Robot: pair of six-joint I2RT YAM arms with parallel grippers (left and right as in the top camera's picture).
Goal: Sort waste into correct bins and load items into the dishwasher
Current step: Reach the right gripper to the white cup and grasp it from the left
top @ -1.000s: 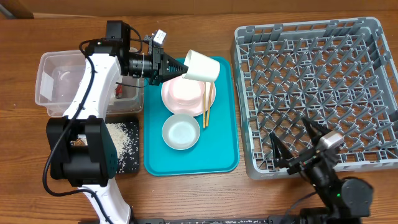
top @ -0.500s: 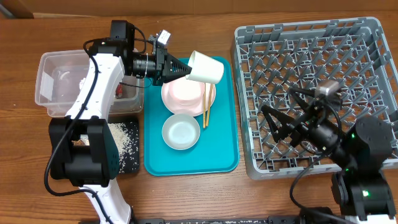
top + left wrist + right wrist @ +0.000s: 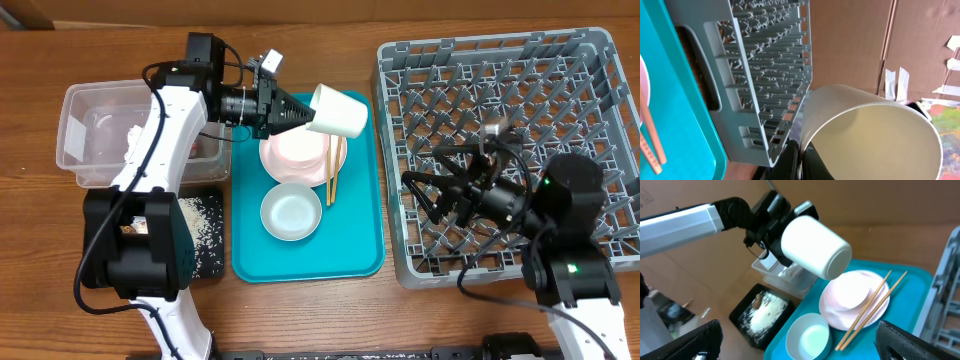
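Note:
My left gripper (image 3: 303, 115) is shut on the rim of the small white cup (image 3: 338, 112) and holds it tilted on its side above the pink plate (image 3: 283, 166). The left wrist view shows the jaws (image 3: 801, 160) pinching the cup's wall (image 3: 875, 135). A pink bowl (image 3: 300, 148) sits on the plate, with two chopsticks (image 3: 332, 176) across its right edge. The white bowl (image 3: 291, 213) stands in front of it. My right gripper (image 3: 432, 195) is open and empty over the dish rack's (image 3: 510, 110) left side, facing the cup (image 3: 815, 245) and plate (image 3: 855, 302).
The dishes stand on a teal tray (image 3: 355, 250). The clear tub (image 3: 90, 140) holding something whitish is at the left. In front of it the black tray (image 3: 205, 260) holds rice-like crumbs and a brown scrap. The rack fills the right half.
My left gripper has carried the cup slightly right. My right arm has risen slightly and moved left and back over the rack, toward the tray.

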